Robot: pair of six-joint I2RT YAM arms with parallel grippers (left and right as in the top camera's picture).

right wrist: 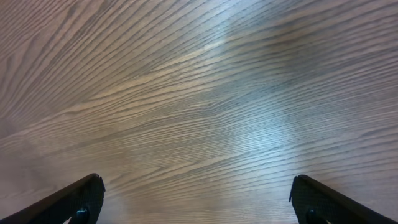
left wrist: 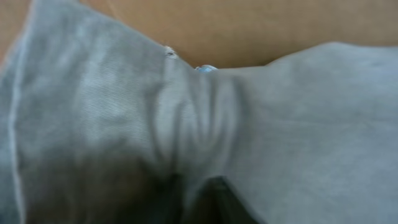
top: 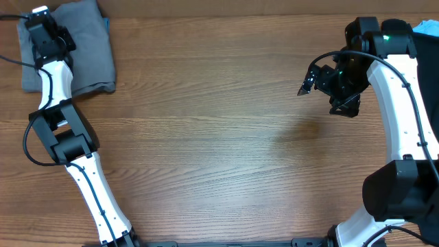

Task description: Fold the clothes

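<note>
The grey clothes (top: 86,48) lie folded in a compact stack at the table's far left corner. My left gripper (top: 36,19) sits on the stack's far left part. In the left wrist view the grey cloth (left wrist: 298,124) fills the frame, and its wrinkles bunch together right at the dark jaws (left wrist: 200,202), which look shut on a pinch of it. My right gripper (top: 306,81) hangs above bare wood at the right side, far from the clothes. Its fingers (right wrist: 196,190) are wide open and empty.
A sliver of light-blue cloth (top: 105,21) peeks out at the grey stack's far right edge. Another light-blue item (top: 429,27) lies at the far right edge of the table. The wooden table top (top: 219,137) spans the space between the arms.
</note>
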